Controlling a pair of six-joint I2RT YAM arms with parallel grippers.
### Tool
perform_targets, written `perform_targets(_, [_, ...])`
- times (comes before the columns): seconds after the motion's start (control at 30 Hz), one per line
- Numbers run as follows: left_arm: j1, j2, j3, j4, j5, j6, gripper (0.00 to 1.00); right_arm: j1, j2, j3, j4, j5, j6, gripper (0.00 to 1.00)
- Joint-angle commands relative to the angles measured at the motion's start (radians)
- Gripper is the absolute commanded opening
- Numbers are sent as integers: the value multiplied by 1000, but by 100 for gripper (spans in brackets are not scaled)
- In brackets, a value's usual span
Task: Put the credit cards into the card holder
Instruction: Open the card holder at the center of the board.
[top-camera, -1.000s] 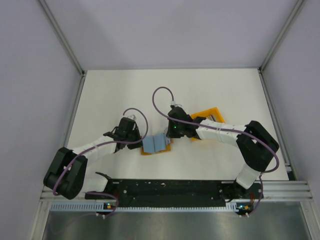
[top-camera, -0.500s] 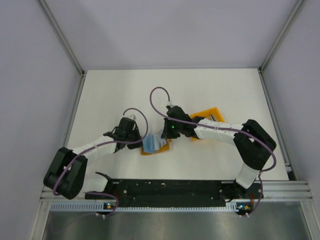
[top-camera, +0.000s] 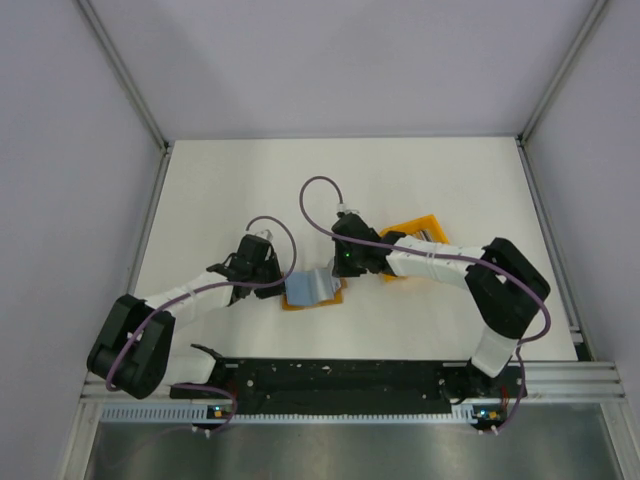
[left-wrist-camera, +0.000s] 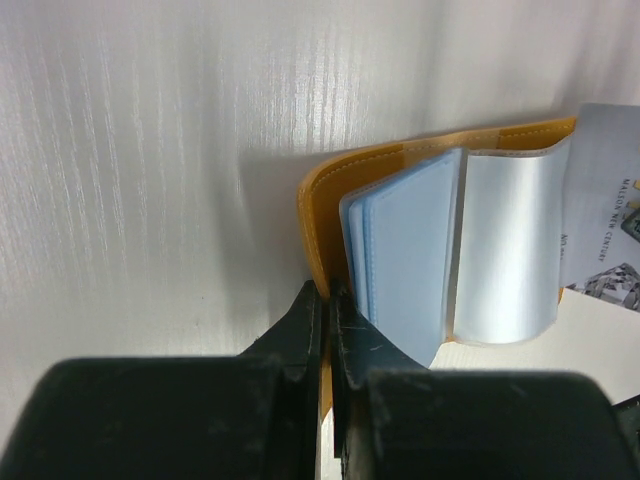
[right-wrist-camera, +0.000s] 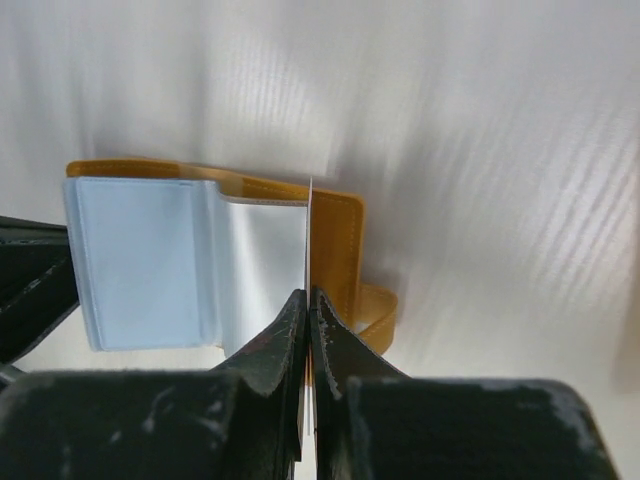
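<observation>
The card holder (top-camera: 312, 291) lies open on the table (top-camera: 220, 190); what may be a bin (top-camera: 410, 226) sits behind it, rightward.

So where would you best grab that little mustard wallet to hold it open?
Probably the bare left cover edge of the wallet, coming low from the left. The clear sleeves fan up from the middle, so only that flat rim is thin and free to pinch; the left claw is shut on it there.
</observation>
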Motion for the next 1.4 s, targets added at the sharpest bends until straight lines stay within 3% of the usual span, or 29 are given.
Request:
perform_targets(0.0, [4, -17, 27, -34, -6, 38, 0, -15, -99, 32, -37, 115, -41, 0])
perform_targets(0.2, [1, -28, 47, -54, 5, 57, 0, -12, -168, 39, -24, 97, -53, 0])
perform_targets(0.27, [-1, -25, 49, -52, 8, 55, 0, -1, -177, 10, 64, 31, -46, 0])
perform_targets(0.73, [-15, -56, 101, -89, 23, 31, 0, 52, -124, 44, 202, -115, -32, 0])
perform_targets(1.37, [-41, -103, 93, -89, 28, -31, 0, 111, -16, 127, 194, 69, 98, 0])
